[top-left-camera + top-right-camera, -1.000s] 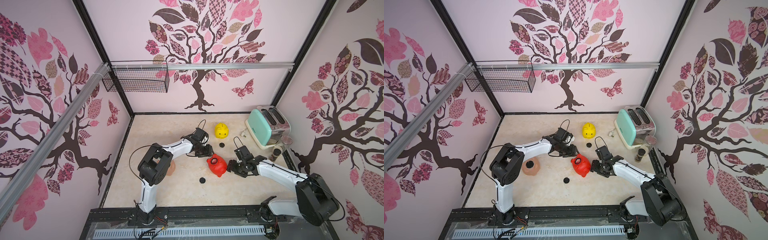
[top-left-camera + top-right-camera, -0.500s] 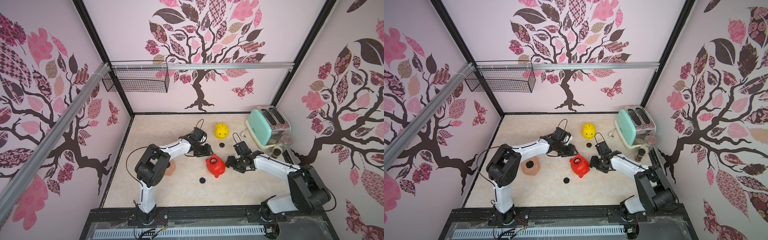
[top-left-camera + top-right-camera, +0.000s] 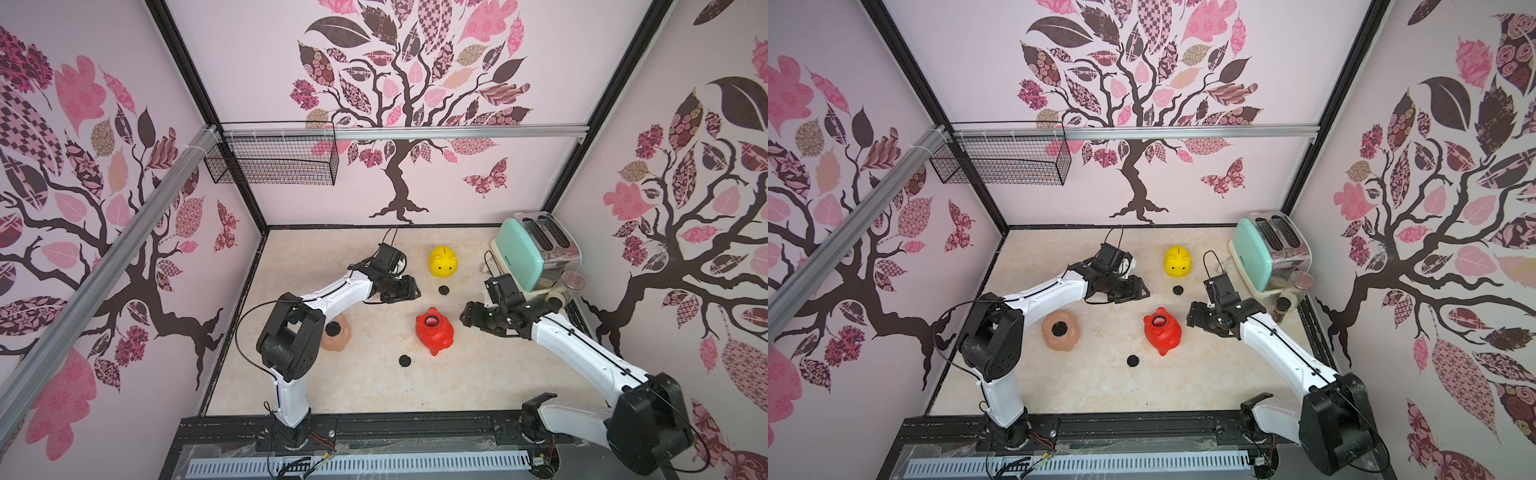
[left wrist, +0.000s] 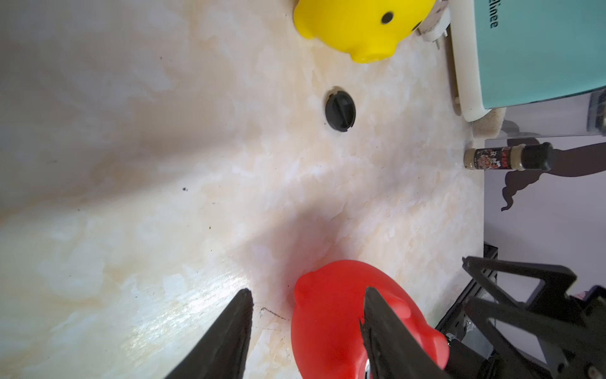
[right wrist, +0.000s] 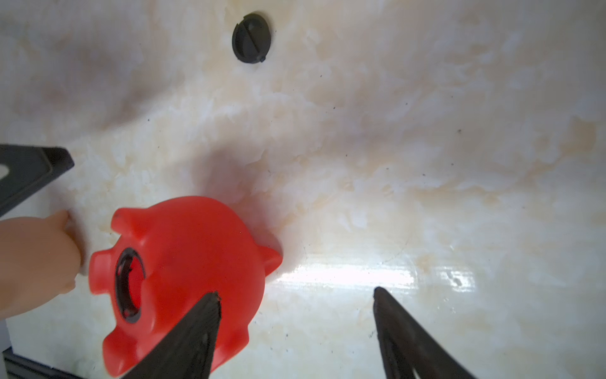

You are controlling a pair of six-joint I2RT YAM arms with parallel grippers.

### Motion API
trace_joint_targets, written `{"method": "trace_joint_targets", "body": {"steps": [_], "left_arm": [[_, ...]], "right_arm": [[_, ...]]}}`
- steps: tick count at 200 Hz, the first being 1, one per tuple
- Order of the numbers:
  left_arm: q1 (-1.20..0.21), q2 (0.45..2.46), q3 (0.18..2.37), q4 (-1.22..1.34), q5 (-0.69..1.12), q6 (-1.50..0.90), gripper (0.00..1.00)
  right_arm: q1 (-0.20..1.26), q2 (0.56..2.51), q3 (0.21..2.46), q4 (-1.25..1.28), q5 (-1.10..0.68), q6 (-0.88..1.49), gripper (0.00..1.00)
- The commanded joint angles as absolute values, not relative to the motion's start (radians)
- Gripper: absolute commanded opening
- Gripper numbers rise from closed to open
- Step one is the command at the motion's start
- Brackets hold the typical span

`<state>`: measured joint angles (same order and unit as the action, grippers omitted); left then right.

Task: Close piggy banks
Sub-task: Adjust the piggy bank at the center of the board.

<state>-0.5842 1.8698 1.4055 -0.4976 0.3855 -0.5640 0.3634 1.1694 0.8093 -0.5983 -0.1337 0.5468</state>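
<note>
The red piggy bank lies mid-table with its round belly hole facing up and unplugged. My right gripper stands open just right of it, nothing between its fingers. My left gripper hangs open behind the red bank, apart from it. The yellow piggy bank stands upright at the back. The peach piggy bank lies at the left, its dark belly hole up, partly behind my left elbow. Loose black plugs lie near the yellow bank and in front of the red one.
A mint-green toaster stands at the back right, with a glass jar and a spice bottle beside it. A wire basket hangs on the back wall. Walls close in the table on three sides.
My right arm has shifted its pose, and its gripper has opened slightly and sits a touch farther from the red bank. The left gripper has risen and drawn back a little from the red bank; the banks have hardly moved.
</note>
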Motion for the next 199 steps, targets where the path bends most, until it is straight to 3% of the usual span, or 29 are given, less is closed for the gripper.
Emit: {"method": "trace_joint_targets", "body": {"steps": [1,56,199], "left_arm": [[-0.577,1.908,1.457,-0.527,0.382,-0.525,0.57],[-0.572,2.005,1.582,-0.574,0.475,-0.460,0.56],[-0.614,2.142,1.674,-0.573,0.567,-0.448,0.55]], "right_arm": [[0.373,1.121,0.850,-0.743,-0.197,0.469,0.74],[0.570,1.178,0.920,-0.852,-0.150,0.408,0.74],[0.617,1.311,0.823,-0.685,-0.236,0.425,0.69]]}}
